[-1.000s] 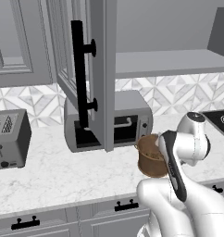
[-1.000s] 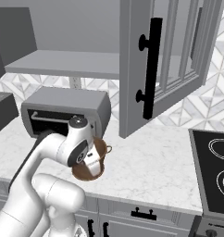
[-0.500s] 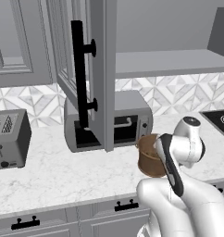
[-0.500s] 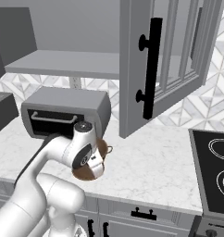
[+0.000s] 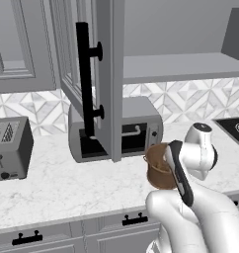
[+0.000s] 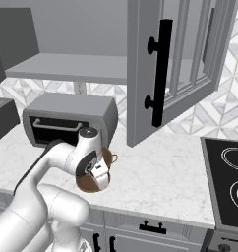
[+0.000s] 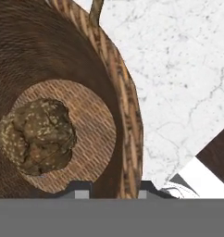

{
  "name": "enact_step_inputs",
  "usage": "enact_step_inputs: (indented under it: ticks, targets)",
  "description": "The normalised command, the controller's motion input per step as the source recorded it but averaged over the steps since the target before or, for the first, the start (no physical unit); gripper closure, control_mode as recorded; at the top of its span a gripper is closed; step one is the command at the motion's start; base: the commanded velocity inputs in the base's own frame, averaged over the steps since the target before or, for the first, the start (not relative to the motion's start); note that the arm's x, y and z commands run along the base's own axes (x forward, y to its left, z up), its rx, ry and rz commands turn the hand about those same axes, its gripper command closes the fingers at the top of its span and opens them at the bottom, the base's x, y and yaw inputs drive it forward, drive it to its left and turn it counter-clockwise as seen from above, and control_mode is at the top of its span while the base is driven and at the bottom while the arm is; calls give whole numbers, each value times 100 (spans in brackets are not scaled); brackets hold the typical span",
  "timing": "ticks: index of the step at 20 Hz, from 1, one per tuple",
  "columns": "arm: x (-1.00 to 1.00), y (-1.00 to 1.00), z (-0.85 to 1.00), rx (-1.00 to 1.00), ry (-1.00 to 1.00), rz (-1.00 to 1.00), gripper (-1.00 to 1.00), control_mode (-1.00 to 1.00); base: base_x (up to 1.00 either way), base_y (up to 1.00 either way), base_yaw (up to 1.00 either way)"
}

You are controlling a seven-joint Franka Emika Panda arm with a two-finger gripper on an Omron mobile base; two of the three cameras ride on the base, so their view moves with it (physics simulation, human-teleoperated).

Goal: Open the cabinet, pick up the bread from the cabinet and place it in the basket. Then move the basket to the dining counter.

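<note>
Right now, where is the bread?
The bread lies on the floor of the basket, which stands on the marble counter before the toaster oven.

white marble counter (image 5: 57,190), patterned tile backsplash (image 5: 190,101), grey toaster oven (image 5: 141,131), toaster (image 5: 10,148), black stovetop (image 6: 226,184)

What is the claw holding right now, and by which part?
The claw straddles the basket rim, one finger inside, one outside; whether it has clamped cannot be told.

Grey wall cabinet (image 5: 99,74) with door swung open, round woven basket (image 5: 158,168) upright on the marble counter (image 5: 52,188), rough brown bread (image 7: 36,135) lying on its bottom
</note>
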Motion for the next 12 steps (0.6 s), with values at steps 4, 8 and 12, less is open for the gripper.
enact_step_inputs:
  ticks: [4, 8, 12]
  targets:
    - [-53, 43, -35, -12, 7, 12, 100, -100, 0, 0, 0]
    - [-41, 1, 47, -2, -1, 0, 100, -100, 0, 0, 0]
    - [-51, 4, 88, 0, -10, 0, 100, -100, 0, 0, 0]
